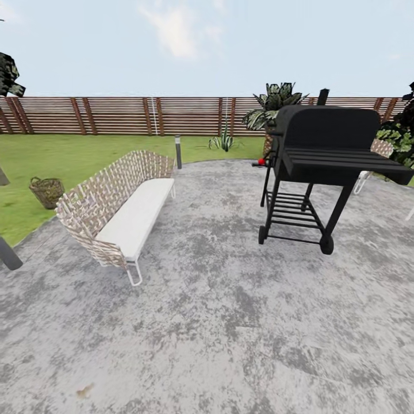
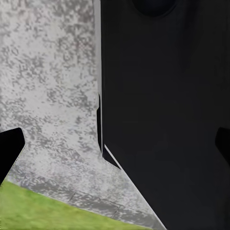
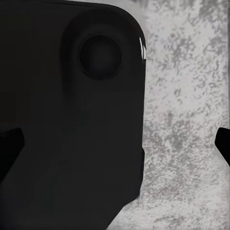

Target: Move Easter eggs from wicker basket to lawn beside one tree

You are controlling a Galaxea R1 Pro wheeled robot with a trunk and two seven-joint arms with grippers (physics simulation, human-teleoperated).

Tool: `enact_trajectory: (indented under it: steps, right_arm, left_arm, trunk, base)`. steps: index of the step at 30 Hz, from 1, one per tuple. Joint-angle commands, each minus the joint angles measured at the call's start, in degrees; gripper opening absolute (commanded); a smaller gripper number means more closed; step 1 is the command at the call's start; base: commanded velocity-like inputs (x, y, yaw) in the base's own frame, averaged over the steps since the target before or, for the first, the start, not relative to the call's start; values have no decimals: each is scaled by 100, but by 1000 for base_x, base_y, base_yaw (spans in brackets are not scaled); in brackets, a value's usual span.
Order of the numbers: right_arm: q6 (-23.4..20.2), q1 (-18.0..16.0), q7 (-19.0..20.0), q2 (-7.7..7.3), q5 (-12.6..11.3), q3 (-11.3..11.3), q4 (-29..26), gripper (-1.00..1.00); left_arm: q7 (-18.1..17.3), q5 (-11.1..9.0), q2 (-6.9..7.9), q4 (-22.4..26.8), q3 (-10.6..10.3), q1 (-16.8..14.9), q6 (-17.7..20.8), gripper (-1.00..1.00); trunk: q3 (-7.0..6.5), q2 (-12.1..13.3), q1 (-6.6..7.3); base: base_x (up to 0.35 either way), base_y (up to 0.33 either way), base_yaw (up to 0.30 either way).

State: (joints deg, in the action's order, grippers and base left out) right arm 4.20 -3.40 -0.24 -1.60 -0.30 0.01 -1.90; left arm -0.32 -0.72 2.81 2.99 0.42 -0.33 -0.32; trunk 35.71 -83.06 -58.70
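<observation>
The wicker basket (image 1: 46,191) stands on the lawn (image 1: 86,152) at the far left, beyond the patio edge and behind the wicker sofa. The Easter eggs are hidden from here; I cannot make out the basket's inside. Dark mottled leaves of a tree (image 1: 7,75) reach in at the upper left edge. In the left wrist view my left gripper (image 2: 116,146) is open, its dark fingertips (image 2: 10,149) wide apart over grey stone and the robot's black body. My right gripper (image 3: 116,143) is open too, with nothing between its fingers.
I am on a round grey stone patio (image 1: 218,322). A wicker sofa with a white cushion (image 1: 123,210) stands between me and the basket. A black grill (image 1: 322,167) is at the right, a palm (image 1: 275,106) behind it, and a wooden fence (image 1: 144,115) along the back.
</observation>
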Motion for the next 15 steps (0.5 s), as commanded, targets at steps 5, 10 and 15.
enact_trajectory:
  steps: [5,10,15]
  right_arm:
    - [20,-3,1,34,-9,6,-3,100]
    - [26,-3,17,36,-11,7,-40,100]
    - [121,-3,31,14,13,8,-54,100]
  left_arm:
    - [-3,-7,0,0,2,-2,-3,100]
    - [-3,-7,0,0,4,-2,-3,100]
    - [-3,-7,0,0,2,-2,-3,100]
  trunk:
    - [5,-2,-3]
    - [5,-2,-3]
    - [5,-2,-3]
  base:
    - [328,0,0]
    - [328,0,0]
    - [328,0,0]
